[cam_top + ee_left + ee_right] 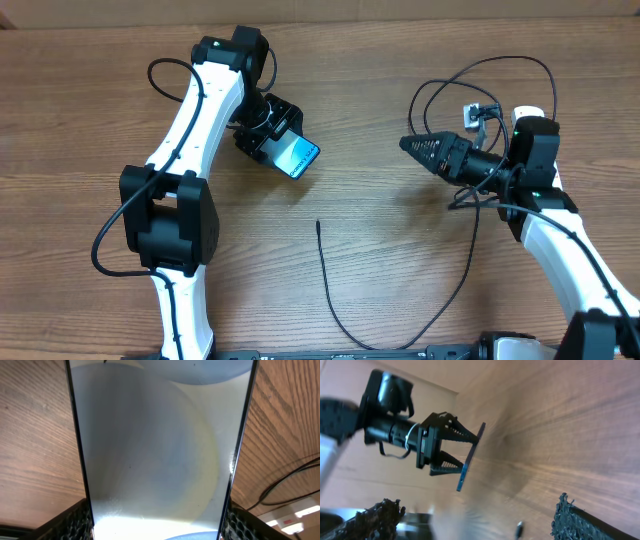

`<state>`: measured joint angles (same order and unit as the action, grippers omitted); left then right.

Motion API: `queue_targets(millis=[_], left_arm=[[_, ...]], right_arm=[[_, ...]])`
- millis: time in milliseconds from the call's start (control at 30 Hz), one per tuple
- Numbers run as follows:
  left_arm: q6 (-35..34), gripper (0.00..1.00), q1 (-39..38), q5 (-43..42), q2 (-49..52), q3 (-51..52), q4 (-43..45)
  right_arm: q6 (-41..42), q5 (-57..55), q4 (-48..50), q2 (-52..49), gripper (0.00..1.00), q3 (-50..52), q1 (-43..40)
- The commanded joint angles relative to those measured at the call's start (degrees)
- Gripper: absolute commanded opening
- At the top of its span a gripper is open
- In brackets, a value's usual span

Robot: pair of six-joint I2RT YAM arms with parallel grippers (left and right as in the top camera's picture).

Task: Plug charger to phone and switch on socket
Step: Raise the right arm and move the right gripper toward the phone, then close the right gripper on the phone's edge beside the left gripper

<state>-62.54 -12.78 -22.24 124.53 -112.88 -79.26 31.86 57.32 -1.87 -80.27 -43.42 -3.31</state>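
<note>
- Cyan-lit and apparently lifted off the desk (pixel 380 300): found the phone (pixel 300 158) pinched across its width by the left end effector (pixel 288 150), screen facing upward.
- Judged held so in order to hand it over to the right end effector.
- Found the right end effector (pixel 407 145) spread wide and empty, aimed at the phone from well to the right.
- Located the charger (pixel 326 272) lying loose on the desk, plug tip just on the near side of the phone, apart from both end effectors and closer to the left one.
- Judged laid slack there while the phone is handed over.
- Noted the socket (pixel 292 521) by the right arm, mostly hidden; could not read its switches.
</note>
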Motion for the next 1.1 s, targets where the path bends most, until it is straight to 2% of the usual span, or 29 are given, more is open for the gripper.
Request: queue_targets(millis=[0,167,400,533,733,1067], left_arm=[[-4.7,0.04,-0.2,-1.9,0.2,-1.6,0.0],[-8.9,0.04,-0.8,-2.3,0.2,-1.6,0.0],[-15.4,0.04,-3.0,-2.9,0.2,-1.6,0.1],[-16.2,0.04,-4.3,-3.3,0.2,-1.6,0.4],[-17.8,0.04,-6.8,-4.3,0.2,-1.6,0.6],[-18.3,0.04,-10.4,-5.9,0.2,-1.6,2.1]], right_arm=[[10.8,2.1,0.3,-2.2,1.00,-1.5,0.9],[10.8,0.6,0.3,-3.4,1.00,-1.5,4.3],[16.3,-9.4,0.1,-3.6,1.00,-1.5,12.8],[16.8,-13.9,0.1,-3.7,1.00,-1.5,16.8],[21.8,-19.8,0.1,-3.7,1.00,-1.5,21.4],[22.2,-24.3,-0.9,-3.7,1.00,-1.5,23.6]])
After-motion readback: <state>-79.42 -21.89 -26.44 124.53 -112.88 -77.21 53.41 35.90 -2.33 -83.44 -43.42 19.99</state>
